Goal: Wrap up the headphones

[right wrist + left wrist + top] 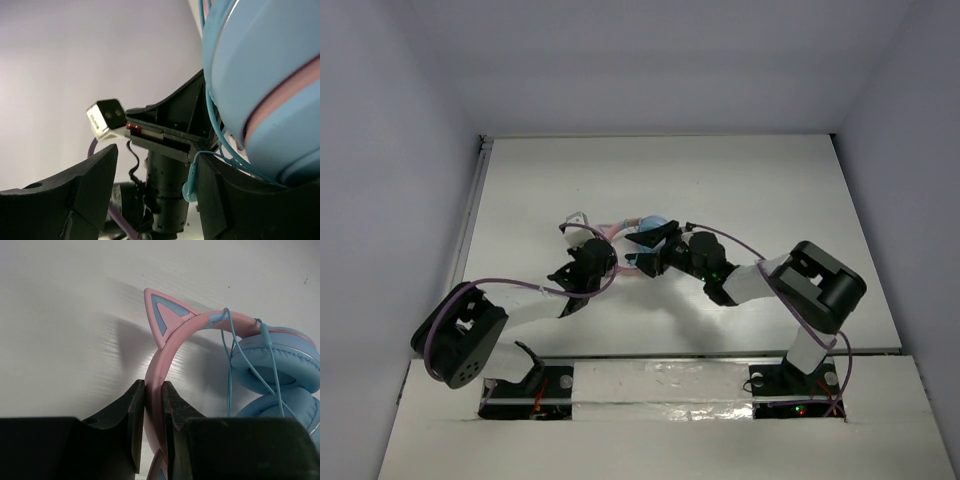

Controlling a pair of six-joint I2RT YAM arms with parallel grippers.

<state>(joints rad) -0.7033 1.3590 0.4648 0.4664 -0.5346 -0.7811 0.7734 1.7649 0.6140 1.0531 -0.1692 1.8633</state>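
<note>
The headphones point(638, 226) are held between my two grippers at mid-table. In the left wrist view the pink headband point(172, 337) with its cat ear point(161, 315) runs up between the fingers, and my left gripper point(153, 407) is shut on it. Two light-blue ear cups point(280, 365) sit to the right, with the thin blue cable point(231, 355) looped over the band. My right gripper point(156, 165) stands open just above an ear cup point(265, 75). The cable's plug end point(189, 185) hangs against its right finger point(225, 200). From above, the left gripper point(603, 256) and right gripper point(650, 252) face each other.
The left arm's wrist and its small white camera point(106, 117) fill the space straight ahead of my right gripper. Purple robot cables point(520, 286) trail along both arms. The white table point(720, 180) is walled in at the left, right and back.
</note>
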